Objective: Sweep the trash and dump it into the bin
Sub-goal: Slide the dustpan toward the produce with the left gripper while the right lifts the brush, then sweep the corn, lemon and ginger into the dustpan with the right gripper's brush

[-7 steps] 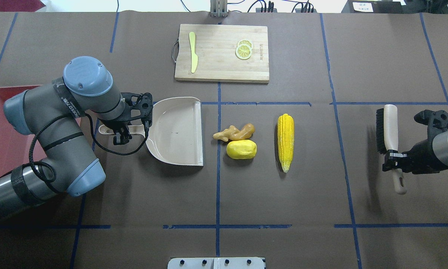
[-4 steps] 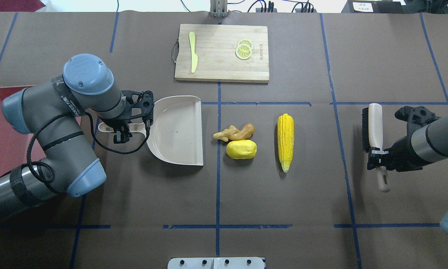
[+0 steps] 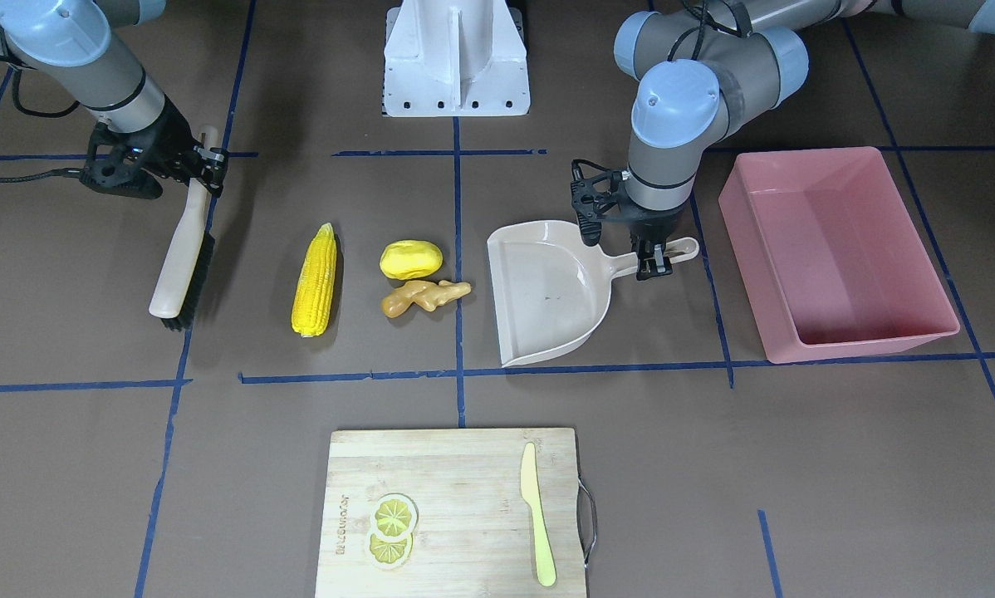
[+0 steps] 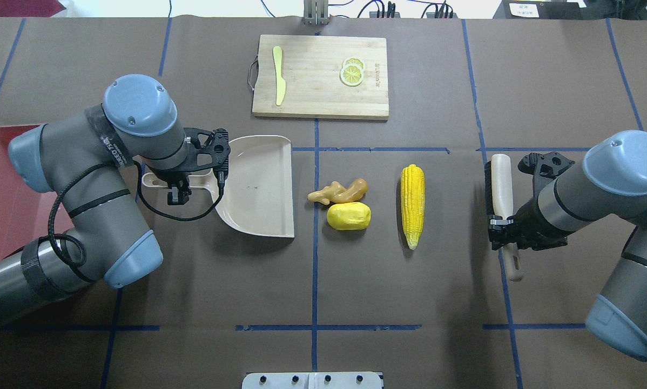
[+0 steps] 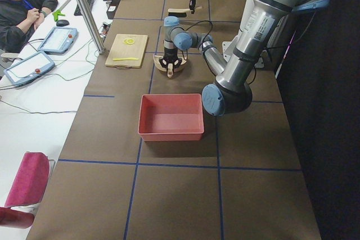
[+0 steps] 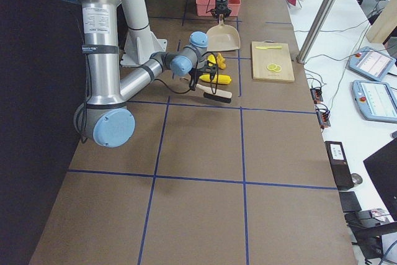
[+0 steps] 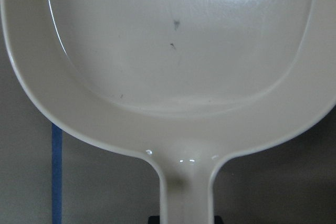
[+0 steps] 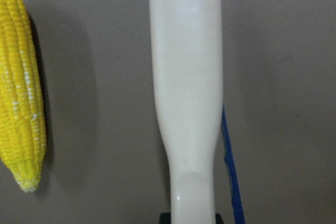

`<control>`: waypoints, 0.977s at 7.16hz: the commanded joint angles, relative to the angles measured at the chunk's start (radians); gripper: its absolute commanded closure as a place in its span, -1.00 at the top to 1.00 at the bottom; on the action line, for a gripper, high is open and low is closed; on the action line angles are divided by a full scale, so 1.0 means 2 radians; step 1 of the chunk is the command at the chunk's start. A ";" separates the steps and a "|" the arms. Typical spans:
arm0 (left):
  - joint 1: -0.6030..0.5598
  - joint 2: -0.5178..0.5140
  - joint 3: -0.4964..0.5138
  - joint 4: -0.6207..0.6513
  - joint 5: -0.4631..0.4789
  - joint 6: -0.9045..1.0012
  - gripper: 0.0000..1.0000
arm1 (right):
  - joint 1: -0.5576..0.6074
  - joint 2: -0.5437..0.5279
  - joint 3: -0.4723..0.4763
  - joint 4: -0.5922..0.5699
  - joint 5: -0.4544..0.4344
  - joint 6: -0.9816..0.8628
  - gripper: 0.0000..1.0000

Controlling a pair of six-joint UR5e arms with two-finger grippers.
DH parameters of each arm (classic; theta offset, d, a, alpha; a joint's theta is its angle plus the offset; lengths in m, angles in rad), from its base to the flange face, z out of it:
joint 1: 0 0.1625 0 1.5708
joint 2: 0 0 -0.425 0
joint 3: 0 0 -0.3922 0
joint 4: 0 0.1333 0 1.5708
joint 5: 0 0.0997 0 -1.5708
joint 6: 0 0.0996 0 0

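Three trash pieces, corn cob [image 4: 412, 205], oval lump [image 4: 348, 216] and ginger root [image 4: 338, 191], lie on our bench [image 4: 356, 281] between the left hand [image 4: 177, 186], clamped on the handle of the dustpan [image 4: 258, 183], and the right hand [image 4: 504, 224], gripping the brush [image 4: 500, 183]. The bin [image 3: 755, 249] stands on the left hand's far side.

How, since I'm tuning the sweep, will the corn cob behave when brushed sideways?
Long and round, the corn cob lies broadside to the brush, so it will likely roll toward the dustpan. Its tapered tip may make it veer.
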 commanded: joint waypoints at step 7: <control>0.021 -0.011 0.001 0.001 0.002 -0.020 -1.00 | -0.074 0.163 -0.078 -0.136 -0.064 -0.021 -1.00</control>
